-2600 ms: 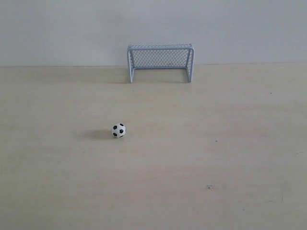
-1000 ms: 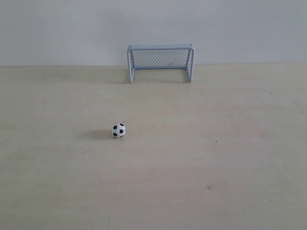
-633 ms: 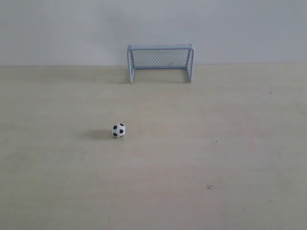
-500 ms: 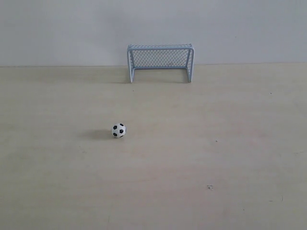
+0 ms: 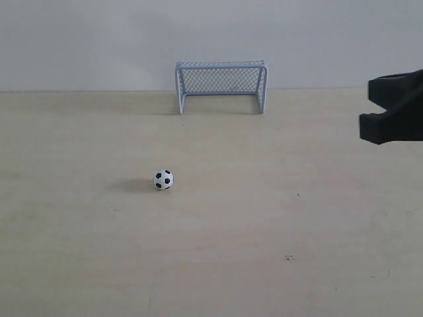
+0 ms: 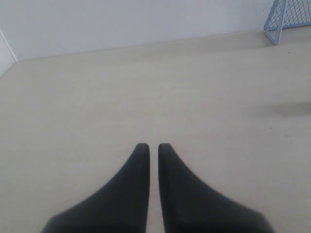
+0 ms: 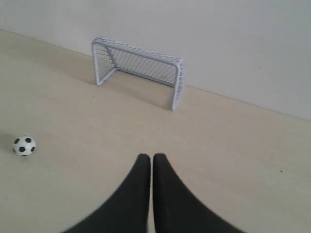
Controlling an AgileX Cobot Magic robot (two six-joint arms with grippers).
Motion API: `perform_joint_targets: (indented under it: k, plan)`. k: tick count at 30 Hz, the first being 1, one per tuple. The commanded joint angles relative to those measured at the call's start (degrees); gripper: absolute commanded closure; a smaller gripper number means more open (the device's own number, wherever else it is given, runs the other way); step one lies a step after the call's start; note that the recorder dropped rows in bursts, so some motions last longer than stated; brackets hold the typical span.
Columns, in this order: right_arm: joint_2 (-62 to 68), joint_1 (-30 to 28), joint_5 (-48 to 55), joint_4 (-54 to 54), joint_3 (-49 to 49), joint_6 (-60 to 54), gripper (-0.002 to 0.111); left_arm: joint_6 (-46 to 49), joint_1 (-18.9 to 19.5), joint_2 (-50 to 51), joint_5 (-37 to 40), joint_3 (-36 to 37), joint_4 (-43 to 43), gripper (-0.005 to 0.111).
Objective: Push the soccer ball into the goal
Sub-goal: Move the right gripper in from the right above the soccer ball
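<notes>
The soccer ball (image 5: 163, 179) rests on the pale wooden table, left of centre and well in front of the goal (image 5: 221, 84). That goal stands upright against the back wall, mouth facing the ball. My right gripper (image 5: 373, 109) pokes in from the right edge, far from the ball. In its wrist view the right gripper (image 7: 148, 156) is shut and empty, with the ball (image 7: 24, 145) off to one side and the goal (image 7: 138, 63) ahead. My left gripper (image 6: 153, 145) is shut on nothing above bare table, with only a corner of the goal (image 6: 284, 17) showing. The exterior view does not show the left gripper.
The tabletop (image 5: 277, 218) is a plain light wood surface with a few small dark specks. A white wall (image 5: 99, 39) closes off the back edge just behind the goal.
My right gripper has come into the exterior view at the right edge, where nothing showed before. Ball and goal have stayed put.
</notes>
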Motion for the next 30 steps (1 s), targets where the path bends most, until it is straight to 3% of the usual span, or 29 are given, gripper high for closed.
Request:
perform_joint_targets:
  k: [1,23,30]
  plan:
    - [3.74,3.24,-0.96,0.07,-2.58,-0.39,0.108,-0.53,-0.45,0.32,-0.18,-0.24,0.01,0.1]
    - [21.06,15.06,4.31,-0.04,-16.53,-3.05,0.108,-0.53,-0.45,0.32,-0.18,-0.24,0.01,0.1]
    - [30.26,15.44,15.23,-0.04,-25.51,-4.7,0.108,-0.53,-0.45,0.32,-0.18,-0.24,0.01,0.1]
